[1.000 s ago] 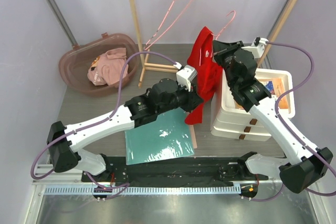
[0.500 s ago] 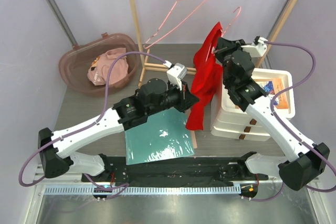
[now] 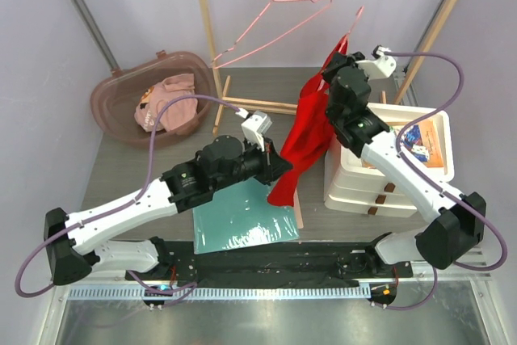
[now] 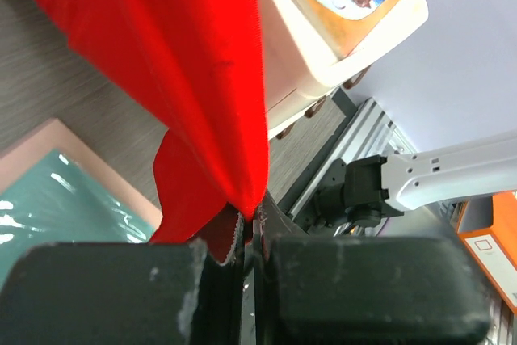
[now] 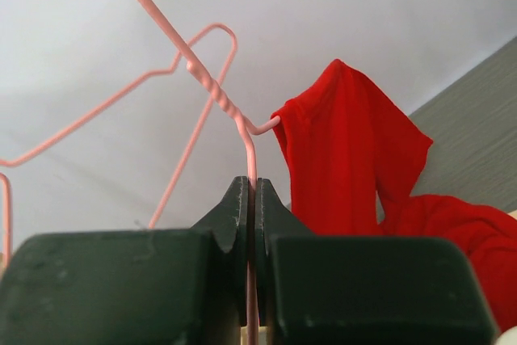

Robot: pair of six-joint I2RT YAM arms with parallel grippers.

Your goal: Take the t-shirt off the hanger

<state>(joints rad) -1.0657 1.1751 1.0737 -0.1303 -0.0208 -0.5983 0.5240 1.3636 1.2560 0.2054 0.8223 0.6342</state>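
Note:
The red t-shirt (image 3: 305, 136) hangs stretched between my two grippers, above the table's middle right. My left gripper (image 3: 273, 164) is shut on the t-shirt's lower edge (image 4: 202, 78), the cloth pinched between the fingertips (image 4: 249, 217). My right gripper (image 3: 339, 69) is shut on the thin pink wire hanger (image 3: 354, 23) and holds it up near the back. In the right wrist view the hanger (image 5: 246, 139) runs between the shut jaws. The t-shirt (image 5: 347, 159) hangs from the hanger's side arm.
A second pink hanger (image 3: 275, 7) hangs from the rail of the wooden rack (image 3: 212, 46). A brown basket (image 3: 121, 86) with pink clothes stands at the back left. White foam boxes (image 3: 420, 115) stand to the right, and a teal mat (image 3: 242, 216) lies below the t-shirt.
My left gripper has shut on the t-shirt and drawn it left, toward the near edge. The right gripper has carried the hanger slightly toward the back.

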